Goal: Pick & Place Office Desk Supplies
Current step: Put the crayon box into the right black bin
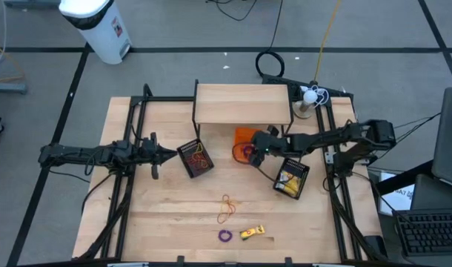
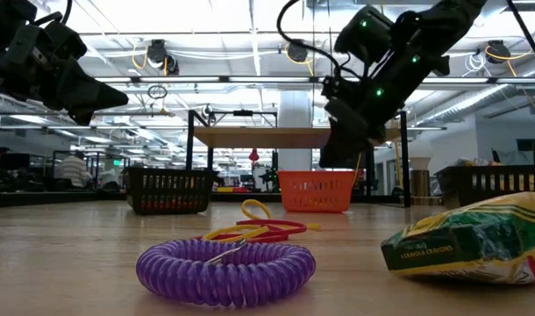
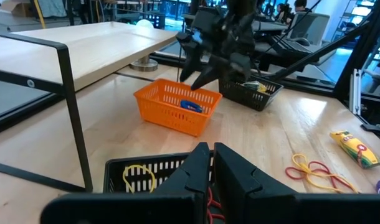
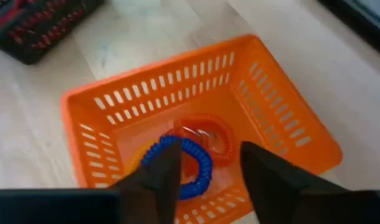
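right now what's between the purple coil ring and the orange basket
In the low view, a tangle of red and yellow rubber bands lies between the purple coil ring and the orange basket.

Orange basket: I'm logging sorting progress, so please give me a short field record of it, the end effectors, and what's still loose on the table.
orange basket: on the table in front of the shelf
contents: blue coil, red coil
right end effector: above the orange basket, fingers open, holding nothing
left end effector: shut, empty, just left of the left black basket
loose on table: purple coil, rubber bands, crayon box
right black basket: holds yellow items
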You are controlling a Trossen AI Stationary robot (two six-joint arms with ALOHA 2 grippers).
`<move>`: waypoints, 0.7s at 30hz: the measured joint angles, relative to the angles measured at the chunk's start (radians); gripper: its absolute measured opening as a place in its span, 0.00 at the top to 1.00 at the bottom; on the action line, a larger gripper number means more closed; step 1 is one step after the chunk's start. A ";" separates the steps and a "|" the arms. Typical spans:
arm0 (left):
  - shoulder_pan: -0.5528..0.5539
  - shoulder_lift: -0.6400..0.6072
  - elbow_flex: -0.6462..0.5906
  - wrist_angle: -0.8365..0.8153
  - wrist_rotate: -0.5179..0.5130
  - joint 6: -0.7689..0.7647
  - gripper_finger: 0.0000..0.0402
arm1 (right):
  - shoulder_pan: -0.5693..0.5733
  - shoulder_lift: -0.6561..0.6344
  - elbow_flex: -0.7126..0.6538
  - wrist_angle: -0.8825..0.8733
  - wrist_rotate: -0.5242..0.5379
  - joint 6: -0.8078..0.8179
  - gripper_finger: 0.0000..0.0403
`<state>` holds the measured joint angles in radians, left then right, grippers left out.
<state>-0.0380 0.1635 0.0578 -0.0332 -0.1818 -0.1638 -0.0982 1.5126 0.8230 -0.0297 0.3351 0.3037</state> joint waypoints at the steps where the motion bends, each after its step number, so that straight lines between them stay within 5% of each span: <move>1: 0.000 0.000 0.000 -0.002 0.001 0.000 0.94 | 0.004 -0.016 0.000 0.000 0.000 -0.012 0.56; 5: 0.000 0.000 0.000 -0.005 0.017 -0.001 0.94 | 0.039 -0.123 0.000 0.019 0.003 -0.075 0.49; 9: 0.000 0.000 0.000 -0.032 0.024 -0.051 0.94 | 0.103 -0.286 -0.041 0.131 0.003 -0.154 0.51; 18: 0.000 0.000 0.000 -0.014 0.024 -0.028 0.94 | 0.255 -0.680 -0.380 0.458 0.001 -0.253 0.96; 21: 0.000 0.000 0.000 -0.002 0.017 -0.041 0.94 | 0.295 -0.782 -0.523 0.599 0.006 -0.264 0.96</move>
<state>-0.0380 0.1638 0.0581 -0.0351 -0.1652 -0.2047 0.1972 0.7305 0.2996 0.5693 0.3411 0.0399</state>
